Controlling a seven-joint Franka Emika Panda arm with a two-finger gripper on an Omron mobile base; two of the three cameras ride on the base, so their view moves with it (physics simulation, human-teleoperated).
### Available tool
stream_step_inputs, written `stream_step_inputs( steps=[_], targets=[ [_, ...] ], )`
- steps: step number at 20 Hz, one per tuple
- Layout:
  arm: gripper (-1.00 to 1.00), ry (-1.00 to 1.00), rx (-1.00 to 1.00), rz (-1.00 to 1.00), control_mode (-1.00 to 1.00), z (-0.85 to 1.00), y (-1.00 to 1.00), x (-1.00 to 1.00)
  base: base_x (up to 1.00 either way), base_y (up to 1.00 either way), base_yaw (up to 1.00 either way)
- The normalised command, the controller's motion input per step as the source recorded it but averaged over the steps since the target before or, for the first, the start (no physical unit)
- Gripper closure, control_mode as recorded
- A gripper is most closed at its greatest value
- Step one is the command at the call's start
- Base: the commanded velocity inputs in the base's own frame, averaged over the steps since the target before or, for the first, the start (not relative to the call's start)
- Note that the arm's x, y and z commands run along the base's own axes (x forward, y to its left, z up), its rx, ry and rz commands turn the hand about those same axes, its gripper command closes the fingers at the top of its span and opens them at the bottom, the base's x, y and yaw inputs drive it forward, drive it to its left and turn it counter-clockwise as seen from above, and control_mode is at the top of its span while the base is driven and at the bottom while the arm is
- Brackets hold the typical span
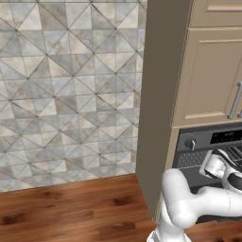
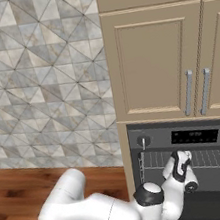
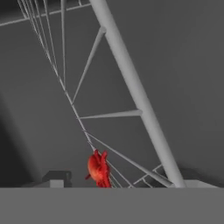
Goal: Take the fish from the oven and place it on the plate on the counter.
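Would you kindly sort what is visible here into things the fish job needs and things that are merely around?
Job:
- fish, lying on the wire rack
- oven, door open
- gripper, reaching into the oven

Just around:
- beige cabinet doors
- tiled wall
- wood floor

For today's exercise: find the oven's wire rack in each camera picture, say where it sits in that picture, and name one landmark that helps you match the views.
Left base view: the wire rack sits at the right edge, under the control strip, above the arm.
Right base view: it spans the lower right, behind the gripper.
Hand view: its bars slant from upper left to lower right, with the fish on them.
Shared landmark: the oven's round knob.
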Motion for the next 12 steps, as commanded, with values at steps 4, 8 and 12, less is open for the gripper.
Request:
stream_step_inputs(
  steps=[4,8,12],
  targets=[
    [1.00,-0.01,0.03,0.00,-1.00,-0.18,0.00,0.00,0.00,0.00,0.00],
    [1.00,0.00,0.00,0.00,-1.00,-0.11,0.00,0.00,0.00,0.00,0.00],
    [1.00,0.00,0.00,0.01,-1.00,-0.07,0.00,-0.06,0.00,0.00,0.00]
  ],
)
